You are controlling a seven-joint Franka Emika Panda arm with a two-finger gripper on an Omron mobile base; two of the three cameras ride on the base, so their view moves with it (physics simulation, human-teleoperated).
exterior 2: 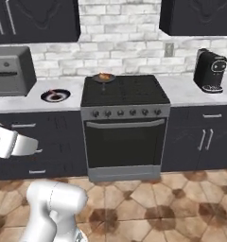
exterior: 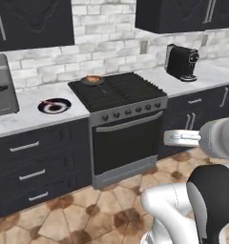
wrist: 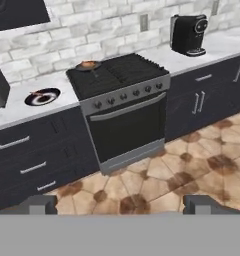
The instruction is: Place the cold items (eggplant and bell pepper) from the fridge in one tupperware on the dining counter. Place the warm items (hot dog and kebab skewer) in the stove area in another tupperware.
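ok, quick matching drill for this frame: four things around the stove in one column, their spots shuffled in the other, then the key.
Things:
1. small dark pan with brownish food
2. black coffee machine
3. black round plate with a white-and-red centre
4. grey boxy microwave

Places:
A. white counter, directly left of the black stove
B. back left burner of the stove
C. counter right of the stove
D. far left end of the counter

Pairs: 1-B, 2-C, 3-A, 4-D

No legible txt or labels
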